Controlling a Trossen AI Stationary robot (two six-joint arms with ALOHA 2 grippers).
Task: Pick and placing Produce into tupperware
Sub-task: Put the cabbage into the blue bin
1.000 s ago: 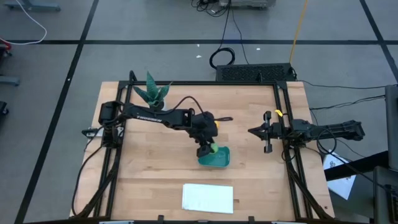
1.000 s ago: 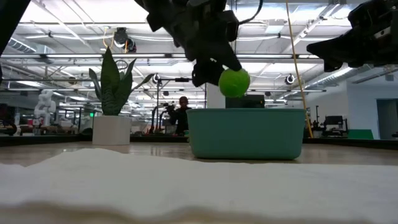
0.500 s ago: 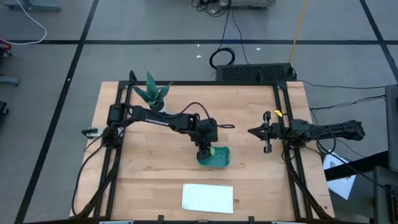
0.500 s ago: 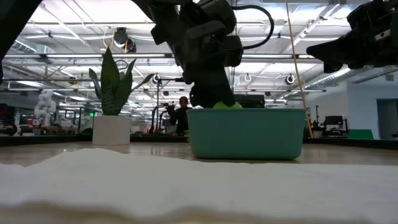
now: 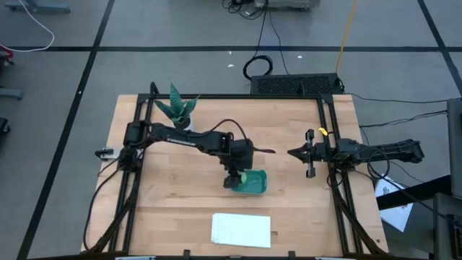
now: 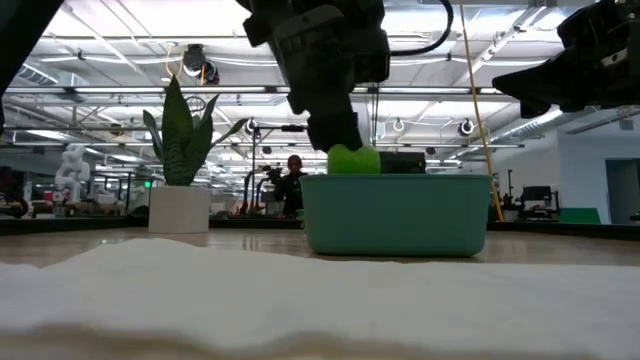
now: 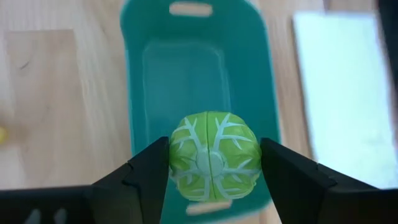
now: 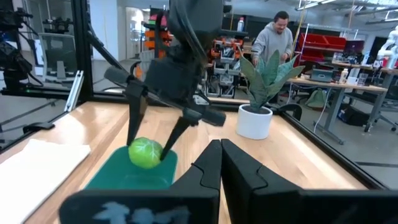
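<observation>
Over the teal tupperware (image 5: 250, 183) near the middle of the table (image 5: 180, 202), the left gripper (image 7: 213, 163) is gripping the light green round produce (image 7: 214, 155) between its two fingers, holding it just above the tub's open end. Off at the table's right edge, the right gripper (image 5: 293, 152) is waiting with its fingers pressed together.

Shallow teal-green plastic tub (image 6: 396, 213): interior hidden behind its near wall in low view; in left wrist view, near rim blocked by light green round toy vegetable (image 7: 214, 163).
</observation>
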